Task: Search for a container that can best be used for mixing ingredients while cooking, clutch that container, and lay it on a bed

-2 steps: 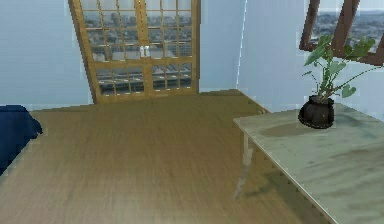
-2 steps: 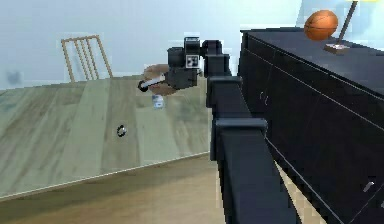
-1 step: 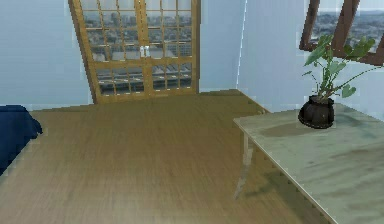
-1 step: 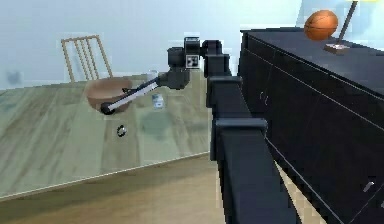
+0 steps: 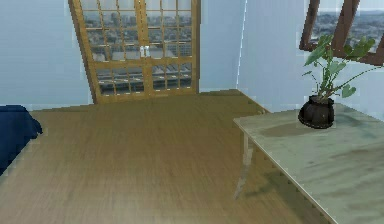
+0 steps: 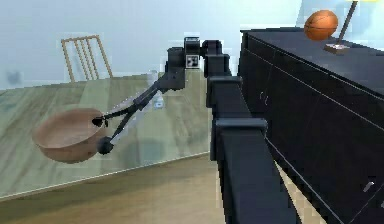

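One brown bowl (image 6: 62, 138) hangs at the far end of the gripper (image 6: 100, 135), at nine o'clock in the arm side view. We judge it held, clear of the pale table (image 6: 40, 100) behind it. At three o'clock we see a dark cabinet (image 6: 310, 90) with an orange ball (image 6: 321, 24) on top. In the forward view a potted plant (image 5: 325, 85) stands at three o'clock.

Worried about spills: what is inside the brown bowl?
Inside the brown bowl, only bare brown inner wall shows. Its near wall covers the bottom; the fingers cover a bit at the right rim.
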Available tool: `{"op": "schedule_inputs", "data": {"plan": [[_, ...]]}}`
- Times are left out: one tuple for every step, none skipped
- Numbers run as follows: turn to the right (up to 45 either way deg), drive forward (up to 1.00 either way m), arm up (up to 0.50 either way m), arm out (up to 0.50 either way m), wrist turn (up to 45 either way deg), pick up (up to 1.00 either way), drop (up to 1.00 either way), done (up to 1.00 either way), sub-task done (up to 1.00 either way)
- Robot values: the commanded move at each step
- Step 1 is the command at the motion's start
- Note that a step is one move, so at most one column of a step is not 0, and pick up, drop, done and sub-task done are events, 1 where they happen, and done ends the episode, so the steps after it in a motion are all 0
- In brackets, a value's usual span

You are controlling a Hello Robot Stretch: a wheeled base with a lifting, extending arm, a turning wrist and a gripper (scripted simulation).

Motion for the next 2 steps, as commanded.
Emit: {"op": "schedule_inputs", "data": {"plan": [[0.0, 0.00, 0.00, 0.00, -12.0, 0.00, 0.00, 0.00, 0.00], [0.0, 0.00, 0.00, -0.36, 0.0, 0.00, 0.00, 0.00, 0.00]]}}
